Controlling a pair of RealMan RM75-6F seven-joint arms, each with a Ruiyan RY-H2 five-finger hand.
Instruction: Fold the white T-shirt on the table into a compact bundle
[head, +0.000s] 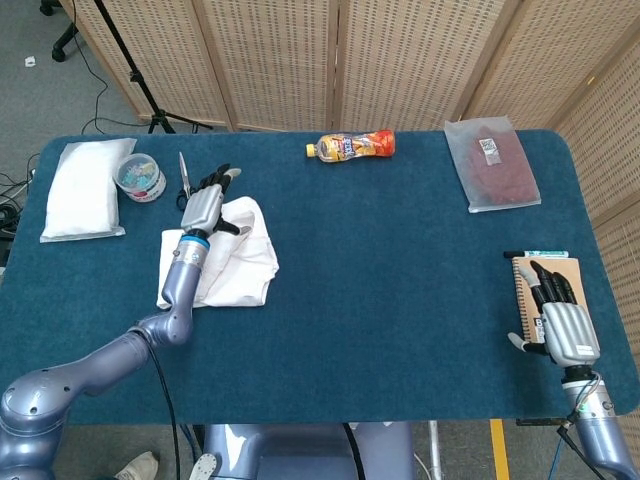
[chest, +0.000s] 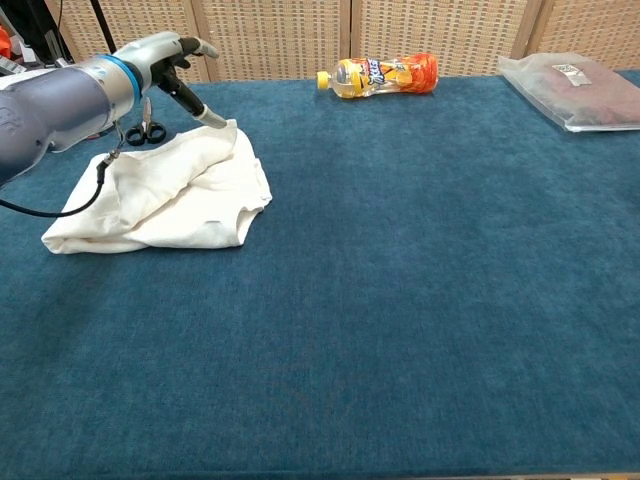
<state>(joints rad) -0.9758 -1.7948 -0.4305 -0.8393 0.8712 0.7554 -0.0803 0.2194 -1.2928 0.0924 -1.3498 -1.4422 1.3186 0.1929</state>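
Observation:
The white T-shirt (head: 236, 258) lies in a loosely folded heap on the left part of the blue table (head: 400, 300); the chest view shows the T-shirt (chest: 180, 195) with its upper layer doubled over. My left hand (head: 207, 203) hovers over the heap's far edge with its fingers spread and nothing in it. In the chest view one fingertip of the left hand (chest: 165, 58) reaches down to the cloth's far corner. My right hand (head: 563, 322) hovers flat with its fingers straight at the table's right front edge, far from the shirt.
Scissors (head: 183, 176) lie just behind the shirt, beside a round container (head: 140, 177) and a white pouch (head: 83, 190). A juice bottle (head: 350, 146) lies at the back, a sealed bag (head: 493, 165) at back right. A notebook (head: 552, 272) and a pen (head: 537, 255) lie under and beyond the right hand.

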